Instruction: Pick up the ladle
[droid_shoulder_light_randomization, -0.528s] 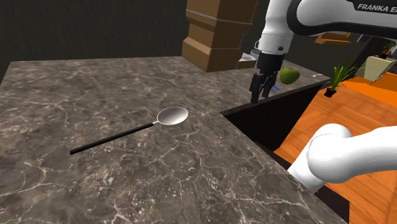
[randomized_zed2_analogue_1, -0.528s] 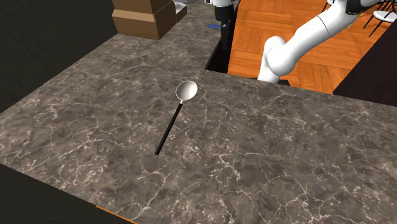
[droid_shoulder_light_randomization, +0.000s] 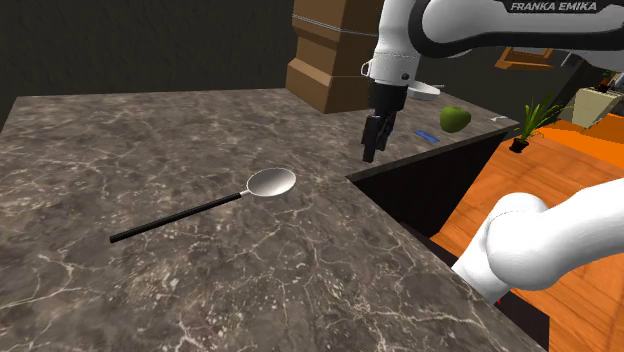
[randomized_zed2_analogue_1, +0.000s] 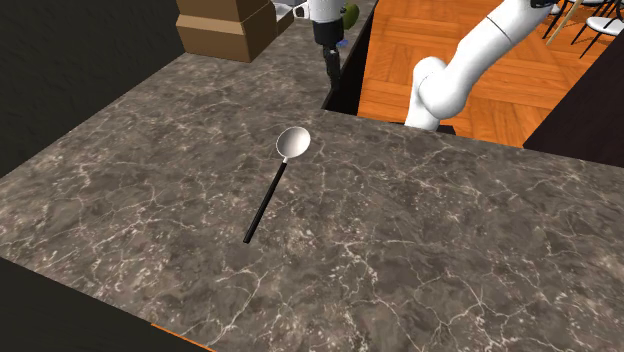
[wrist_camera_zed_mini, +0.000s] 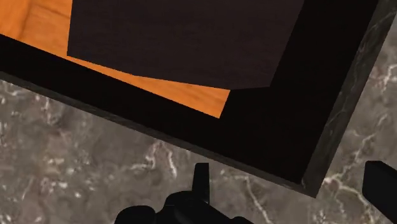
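The ladle (droid_shoulder_light_randomization: 200, 207) lies flat on the dark marbled counter (droid_shoulder_light_randomization: 150, 130). Its silver bowl points toward the counter's notched edge and its thin black handle runs away from that edge. It also lies mid-counter in the second exterior view, ladle (randomized_zed2_analogue_1: 272, 185). My gripper (droid_shoulder_light_randomization: 370, 150) hangs in the air to the right of the bowl in the shoulder view, above the counter's corner by the notch, apart from the ladle. In the second exterior view the gripper (randomized_zed2_analogue_1: 331, 72) is beyond the bowl. The wrist view has its fingertips (wrist_camera_zed_mini: 200, 181) standing apart with nothing between them, so it is open.
A brown stepped box (droid_shoulder_light_randomization: 335, 60) stands at the counter's far side behind the gripper. A green round object (droid_shoulder_light_randomization: 455, 118) and a small blue item (droid_shoulder_light_randomization: 430, 135) lie past the dark notch (droid_shoulder_light_randomization: 430, 185). Orange wood floor (randomized_zed2_analogue_1: 450, 50) lies beyond the edge.
The gripper has moved to the shoulder view's left, from over the notch toward the counter corner, closer to the ladle's bowl. The ladle has not moved.
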